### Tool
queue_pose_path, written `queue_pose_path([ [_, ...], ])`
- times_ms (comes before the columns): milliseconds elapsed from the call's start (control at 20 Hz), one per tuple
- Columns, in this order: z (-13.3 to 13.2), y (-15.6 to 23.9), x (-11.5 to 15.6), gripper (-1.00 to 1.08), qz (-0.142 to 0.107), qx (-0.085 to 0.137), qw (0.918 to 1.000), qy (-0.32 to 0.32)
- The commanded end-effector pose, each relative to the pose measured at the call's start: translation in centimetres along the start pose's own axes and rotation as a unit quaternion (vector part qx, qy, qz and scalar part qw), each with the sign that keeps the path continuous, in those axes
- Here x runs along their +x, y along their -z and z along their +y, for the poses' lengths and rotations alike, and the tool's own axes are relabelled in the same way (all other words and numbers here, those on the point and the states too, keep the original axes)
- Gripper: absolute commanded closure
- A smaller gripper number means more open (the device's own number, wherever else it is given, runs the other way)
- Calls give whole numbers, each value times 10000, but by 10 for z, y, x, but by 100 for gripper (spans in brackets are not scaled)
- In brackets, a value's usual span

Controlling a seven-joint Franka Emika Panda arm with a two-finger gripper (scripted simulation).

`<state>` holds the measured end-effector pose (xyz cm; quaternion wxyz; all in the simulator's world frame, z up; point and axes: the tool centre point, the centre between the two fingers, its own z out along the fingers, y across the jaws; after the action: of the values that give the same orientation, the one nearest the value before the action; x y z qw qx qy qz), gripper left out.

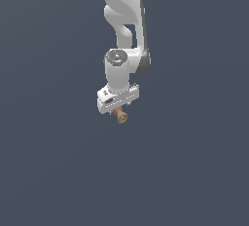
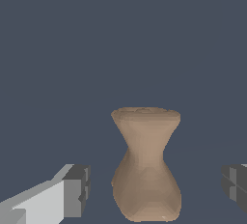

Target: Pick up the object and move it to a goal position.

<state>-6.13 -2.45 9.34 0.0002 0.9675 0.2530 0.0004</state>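
Note:
The object [image 2: 146, 165] is a small tan-brown, clay-like piece with a narrow waist and a flared end. In the wrist view it stands between my two fingertips, with a gap on each side. My gripper [image 2: 157, 187] is open around it and touches it with neither dark pad [image 2: 77, 189]. In the exterior view the white gripper [image 1: 118, 109] hangs straight down over the object [image 1: 121, 117], which sticks out just below the hand. The fingers are mostly hidden there.
The flat dark grey-blue surface [image 1: 58, 161] fills both views. The white arm [image 1: 124, 20] comes down from the top of the exterior view. Nothing else shows.

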Motion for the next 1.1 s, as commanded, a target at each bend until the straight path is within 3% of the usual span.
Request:
queue_pose_path([
  [0,-1,-11,-1,-92,-4,3,10000,6],
  [500,0,-40,-1,-92,-3,3,10000,17],
  [550,0,-40,-1,108,-3,3,10000,17],
  [1050,-1,-39,-1,108,-2,2,10000,20],
])
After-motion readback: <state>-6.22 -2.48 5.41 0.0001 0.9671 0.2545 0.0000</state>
